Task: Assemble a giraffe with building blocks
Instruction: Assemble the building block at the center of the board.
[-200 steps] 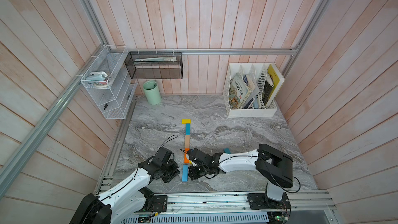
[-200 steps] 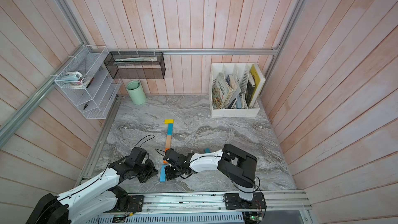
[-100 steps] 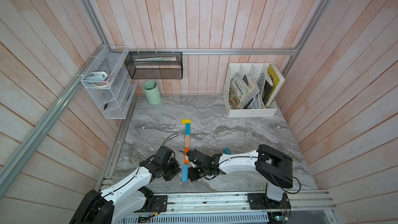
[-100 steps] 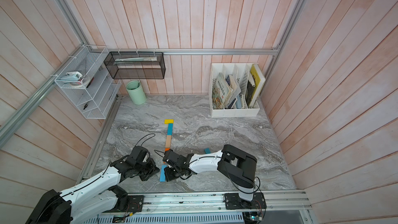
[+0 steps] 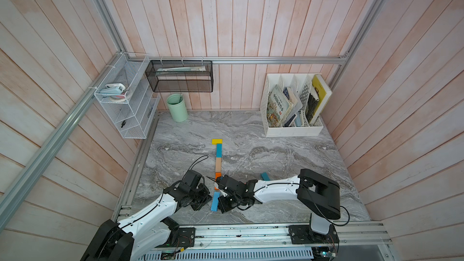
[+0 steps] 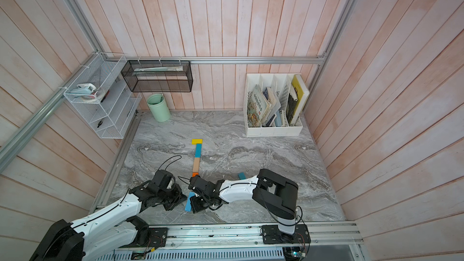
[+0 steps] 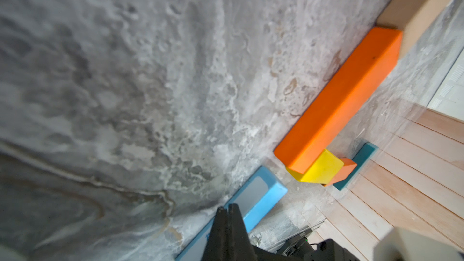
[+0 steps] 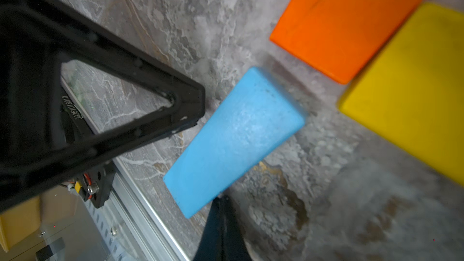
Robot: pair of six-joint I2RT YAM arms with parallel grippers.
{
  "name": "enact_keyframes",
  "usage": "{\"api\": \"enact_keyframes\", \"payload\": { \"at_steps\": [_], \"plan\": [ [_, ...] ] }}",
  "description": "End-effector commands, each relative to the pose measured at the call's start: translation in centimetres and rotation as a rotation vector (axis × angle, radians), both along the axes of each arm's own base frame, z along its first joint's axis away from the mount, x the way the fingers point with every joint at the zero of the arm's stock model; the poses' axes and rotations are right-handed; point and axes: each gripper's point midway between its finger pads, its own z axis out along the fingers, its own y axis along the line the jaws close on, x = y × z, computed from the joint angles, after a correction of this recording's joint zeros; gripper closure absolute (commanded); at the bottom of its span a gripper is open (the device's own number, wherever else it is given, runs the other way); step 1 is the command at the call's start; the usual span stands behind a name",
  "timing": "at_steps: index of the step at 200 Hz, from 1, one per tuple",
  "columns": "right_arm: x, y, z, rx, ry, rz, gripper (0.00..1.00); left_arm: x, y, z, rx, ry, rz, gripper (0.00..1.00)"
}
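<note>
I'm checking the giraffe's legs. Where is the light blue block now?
In both top views the light blue block lies near the front rail, between the left gripper and right gripper.

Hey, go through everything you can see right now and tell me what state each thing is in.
left gripper: shut, empty
right gripper: shut, empty
light blue block: lying flat, slanted, not gripped
yellow head block: flat, crosswise
neck blocks: flat, end to end in a line
loose teal block: flat, off by itself
green cup: upright
</note>
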Motion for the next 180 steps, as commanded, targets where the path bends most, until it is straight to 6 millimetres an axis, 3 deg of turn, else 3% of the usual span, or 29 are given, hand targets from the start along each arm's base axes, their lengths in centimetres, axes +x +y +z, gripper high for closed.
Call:
{"api": "enact_keyframes", "payload": {
  "at_steps": [1,180],
  "plan": [
    [-0.26,0.28,-0.31,-0.013,0.005,0.02,1.0,0.57,-0.49,0.65,-0.017,-0.025,-0.006,1.0],
    [-0.27,0.74,-0.08,0.004,-0.001,0.035,1.0,0.44,0.05,0.19,0.018,-0.02,-0.001,1.0]
  ]
}}
